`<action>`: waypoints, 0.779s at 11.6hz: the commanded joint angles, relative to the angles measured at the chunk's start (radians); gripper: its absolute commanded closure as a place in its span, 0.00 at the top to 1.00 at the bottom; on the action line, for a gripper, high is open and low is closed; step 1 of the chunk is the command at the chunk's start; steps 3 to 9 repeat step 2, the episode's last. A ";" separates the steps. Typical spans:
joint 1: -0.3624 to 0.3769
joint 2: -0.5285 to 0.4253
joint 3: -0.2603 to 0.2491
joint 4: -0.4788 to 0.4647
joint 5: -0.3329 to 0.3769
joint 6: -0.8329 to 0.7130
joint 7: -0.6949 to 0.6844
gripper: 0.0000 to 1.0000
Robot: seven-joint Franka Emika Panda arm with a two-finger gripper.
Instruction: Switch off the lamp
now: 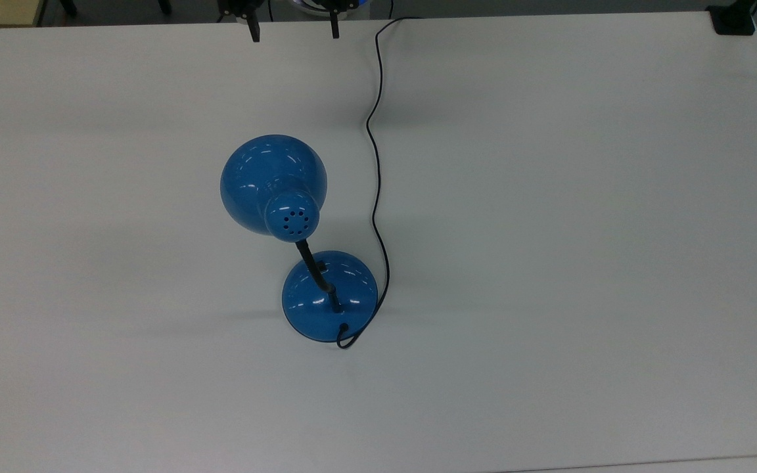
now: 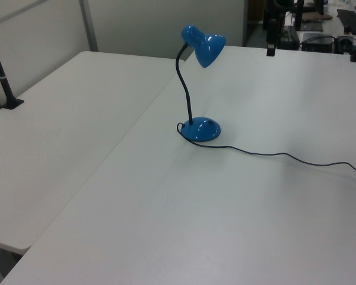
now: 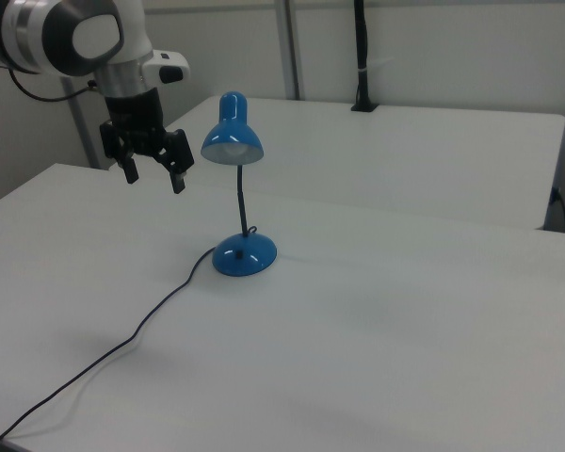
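The lamp stands mid-table, its blue dome shade bent over on a black gooseneck above the round blue base. In the right view the bulb under the lamp shade looks pale, with no glow on the table. A thin black cord runs from the base to the top view's top edge. My gripper hangs open and empty at that top edge, well clear of the shade. In the right view the gripper hovers in the air to the left of the shade. In the left view the gripper is high at the far right, behind the lamp.
The white table is bare around the lamp. A second white table adjoins it at the left view's left, with a black clamp post. A black mount sits at the top view's top right corner.
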 commanded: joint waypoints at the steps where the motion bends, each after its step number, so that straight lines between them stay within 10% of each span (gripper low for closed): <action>1: 0.013 0.012 -0.012 0.026 0.016 0.014 0.013 1.00; 9: 0.013 0.012 -0.011 0.026 0.016 0.014 0.012 1.00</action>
